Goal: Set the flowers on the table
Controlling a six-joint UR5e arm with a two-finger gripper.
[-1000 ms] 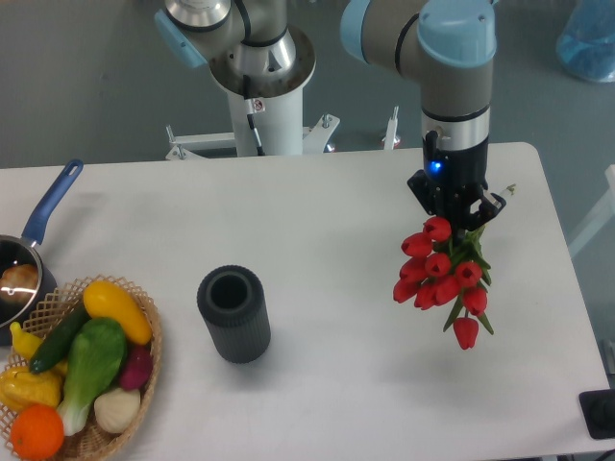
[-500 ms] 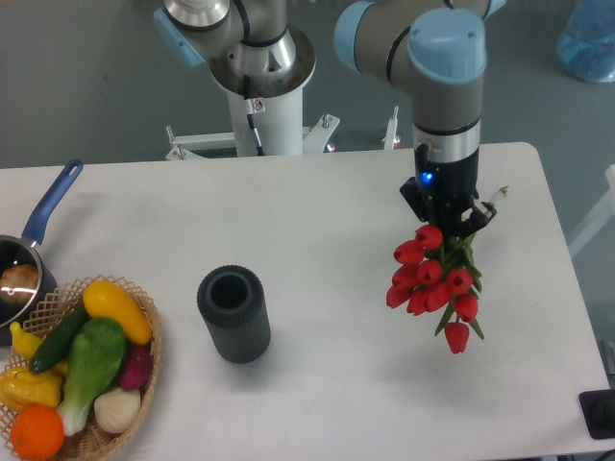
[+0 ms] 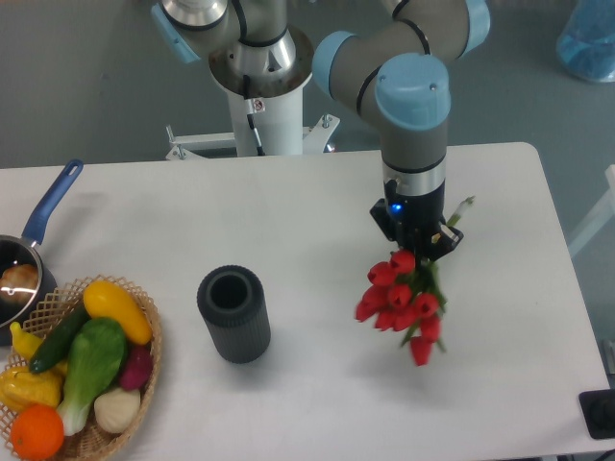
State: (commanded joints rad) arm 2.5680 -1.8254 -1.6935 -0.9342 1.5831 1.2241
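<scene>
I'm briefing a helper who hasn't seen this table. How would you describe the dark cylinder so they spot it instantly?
Start at the wicker basket of vegetables at the white table's front left. Just right of it stands the vase, upright and alone. It is the only dark grey, ribbed, open-topped cylinder.

I am looking at a robotics lab — a UR5e arm bolted to a white pedestal behind a plain white table, grey floor beyond, with staged props — a basket of plastic vegetables.
</scene>
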